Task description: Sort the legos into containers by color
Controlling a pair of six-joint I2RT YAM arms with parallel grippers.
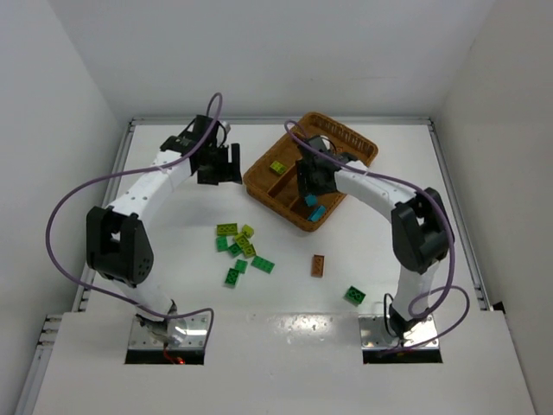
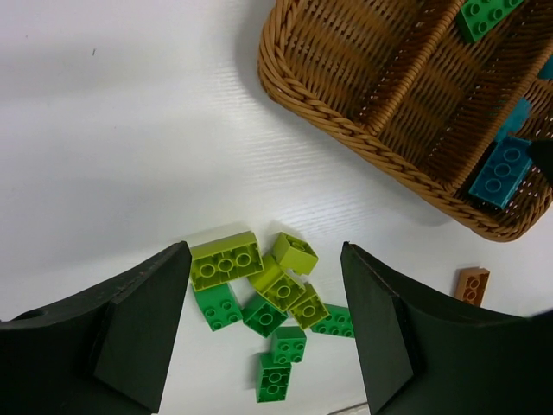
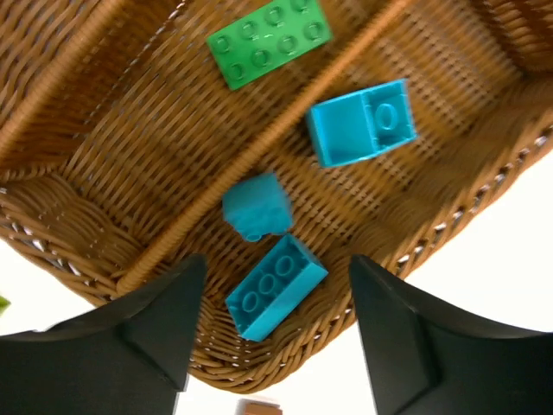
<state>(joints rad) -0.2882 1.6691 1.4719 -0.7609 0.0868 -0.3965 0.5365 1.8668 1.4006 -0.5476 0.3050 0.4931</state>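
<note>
The unsorted legos (image 1: pixel 240 251) are gathered in a loose pile on the white surface (image 1: pixel 285 298), with lime and dark green bricks mixed and several touching. A brown brick (image 1: pixel 319 265) lies apart to the right of the pile, and a stray green brick (image 1: pixel 355 295) lies nearer the right arm's base. Inside the wicker tray (image 1: pixel 354 138), three cyan bricks (image 3: pixel 276 285) are seen in the outermost long compartment. A sorted green brick (image 3: pixel 270 41) lies in the next one, and a lime brick (image 1: pixel 278 167) lies in a compartment farther over.

The bricks are judged to be light, rigid and smooth-walled, so they are likely to skid or twist if pinched off-centre. Hold is best taken low down across two flat opposite side walls, with the studs left alone. In the pile, a brick at the edge with both walls free should be preferred, since neighbours would otherwise be pushed along.

The right gripper (image 3: pixel 276 259) is held over the cyan compartment, its jaws spread and nothing pinched between them. The left gripper (image 2: pixel 262 251) hangs above the pile, its jaws likewise spread and empty, with the lime bricks (image 2: pixel 226 259) framed between them.
</note>
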